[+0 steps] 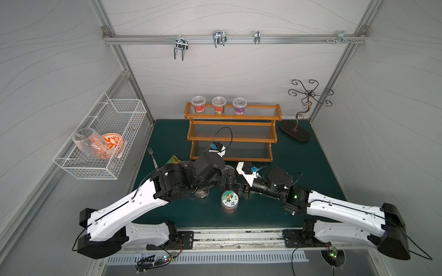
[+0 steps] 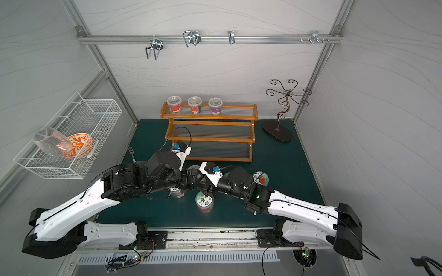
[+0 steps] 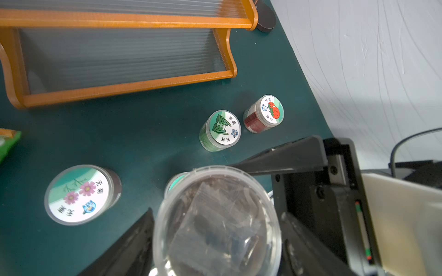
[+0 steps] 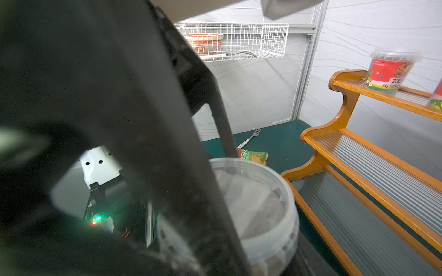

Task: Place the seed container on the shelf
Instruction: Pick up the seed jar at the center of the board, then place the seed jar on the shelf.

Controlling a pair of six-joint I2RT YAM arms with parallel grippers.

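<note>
1. The right gripper (image 4: 239,196) has its jaws on either side of the seed container (image 3: 215,215), and they look clamped against it. The left gripper (image 3: 217,239) brackets the same tub, but I cannot tell whether it grips or stands loose.
2. The container hangs above the middle of the mat (image 1: 299,167), just in front of the lowest tier of the shelf (image 3: 134,83) and apart from it.
3. I read this as a hand-over between the arms, with the placing not yet done. Next I'd want one arm clear, then the tub carried level onto a free tier. The top tier already carries three tubs (image 1: 218,105).
4. In both top views the wrists cover the container almost wholly. A jar lid (image 3: 175,181) peeks from under it, and I can't read its label.
</note>
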